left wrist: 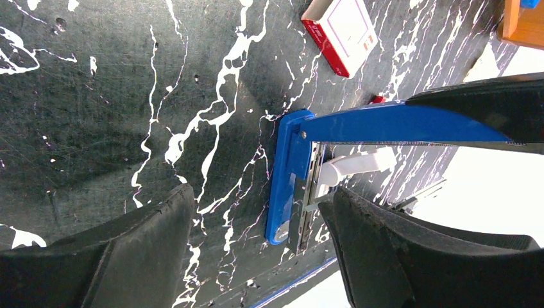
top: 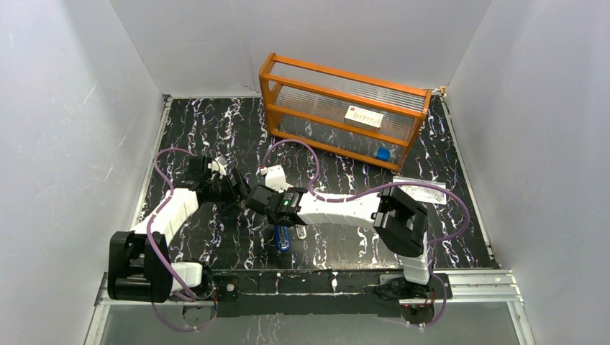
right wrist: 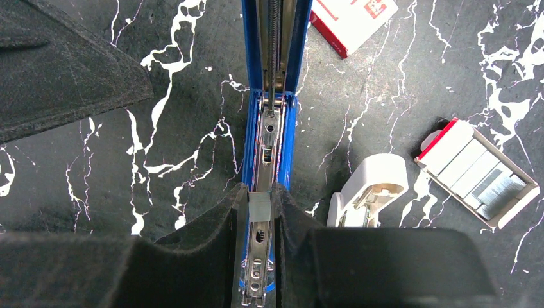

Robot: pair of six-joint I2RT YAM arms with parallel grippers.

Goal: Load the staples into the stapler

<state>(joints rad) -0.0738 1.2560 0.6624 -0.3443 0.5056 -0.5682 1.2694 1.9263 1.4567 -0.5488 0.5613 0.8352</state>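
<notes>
The stapler [right wrist: 271, 138] lies open on the table [top: 216, 136], channel running straight away from the right gripper [right wrist: 260, 196]. The left gripper [left wrist: 260, 205] gapes beside its hinge end. The right one pinches the staples [right wrist: 259, 205] just over the channel, lengthwise with it.

Around the edges of the work area, we see this

At the back we've got an orange wooden rack [top: 267, 79] with clear ribbed panels, standing at a slant on the black, white-veined mat [top: 216, 122]. A white label card [top: 365, 115] sits on its middle level and a small blue block [top: 383, 153] is down low at its right end. Just right of it, a clear printed sheet [top: 421, 191] lies flat. Closer in, we spot a rounded white gadget [right wrist: 372, 189] and a red-and-white cardboard box [right wrist: 353, 16] lying apart on the mat, with plain white walls [top: 72, 108] all round.
</notes>
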